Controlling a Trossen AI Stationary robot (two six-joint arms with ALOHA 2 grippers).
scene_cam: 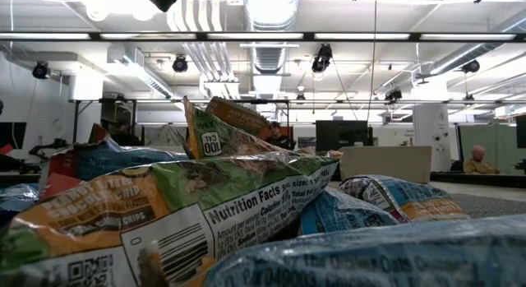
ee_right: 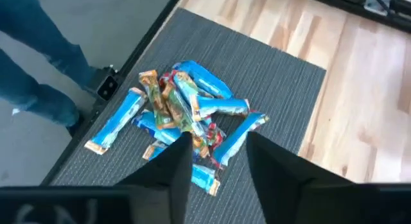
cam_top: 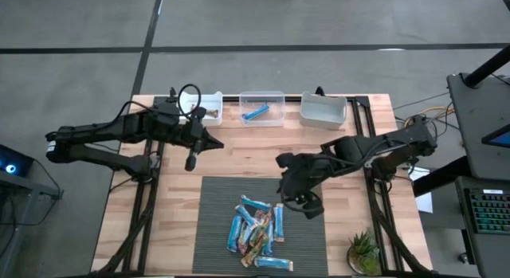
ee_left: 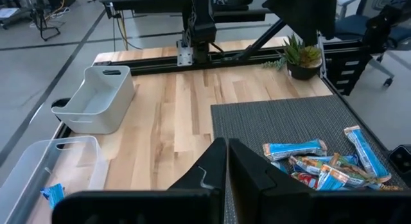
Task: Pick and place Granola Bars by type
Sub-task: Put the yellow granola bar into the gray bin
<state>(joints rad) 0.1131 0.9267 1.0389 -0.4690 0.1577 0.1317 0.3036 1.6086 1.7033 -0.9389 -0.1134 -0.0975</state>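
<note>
My right gripper hangs with fingers spread and empty above the heap of slim blue and multicoloured foil-wrapped granola bars on the grey woven mat. One blue bar lies in the clear plastic bin; nearly all remain. My left gripper waits clenched. The small white bin's contents are hard to make out.

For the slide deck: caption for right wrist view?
Right gripper, jaws open, above the bar pile on the grey mat.

Granola Bars piled on mat, directly below right gripper, its fingers parted. Three bins along far table edge: nearest left gripper the left bin, then middle bin holding one bar, right bin. Plant to the right of right gripper.
</note>
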